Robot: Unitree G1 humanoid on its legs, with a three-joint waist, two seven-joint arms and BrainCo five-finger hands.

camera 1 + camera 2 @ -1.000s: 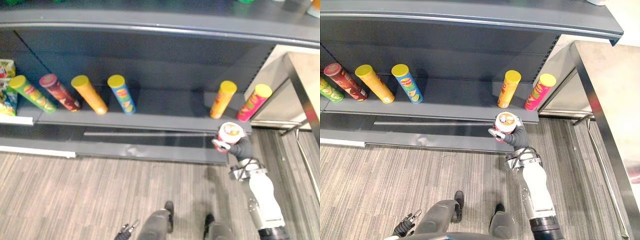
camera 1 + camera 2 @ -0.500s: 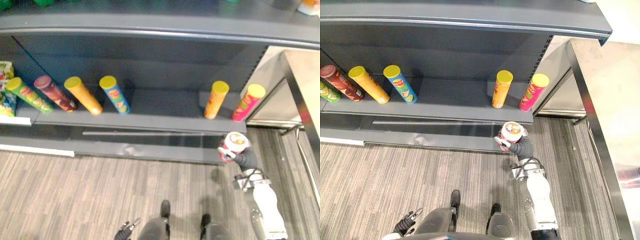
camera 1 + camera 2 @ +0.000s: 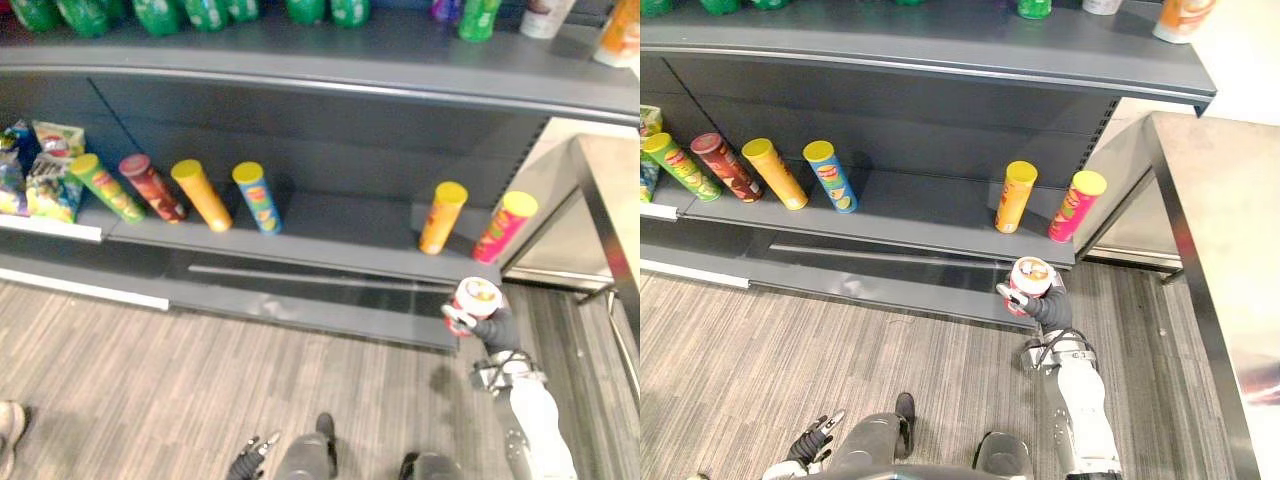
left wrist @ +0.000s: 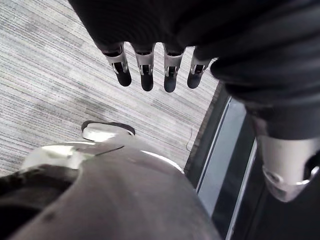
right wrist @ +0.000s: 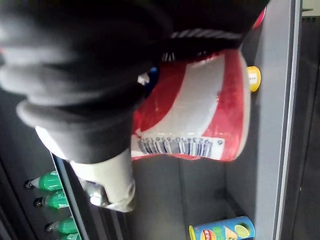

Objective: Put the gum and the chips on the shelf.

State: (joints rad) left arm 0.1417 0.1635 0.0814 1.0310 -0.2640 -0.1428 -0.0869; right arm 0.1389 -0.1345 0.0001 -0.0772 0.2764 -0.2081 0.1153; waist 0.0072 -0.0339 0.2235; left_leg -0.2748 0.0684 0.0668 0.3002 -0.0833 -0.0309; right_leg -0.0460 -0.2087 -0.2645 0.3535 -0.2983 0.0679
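One gum tub (image 3: 1031, 277) gripped in the right hand (image 3: 1048, 308)
It is held just before the shelf (image 3: 930, 215) where chip cans (image 3: 1017, 196) stand; the left hand (image 4: 146, 75) is seen low, fingers straight.

Shop aisle, by the look of the stock: long dark shelf (image 3: 345, 215) with chip cans (image 3: 201, 195) lined up in a row, snack bags (image 3: 52, 185) at its left end, green bottles (image 3: 158, 13) ranked on the tier above, grey plank floor (image 3: 150, 370) below.
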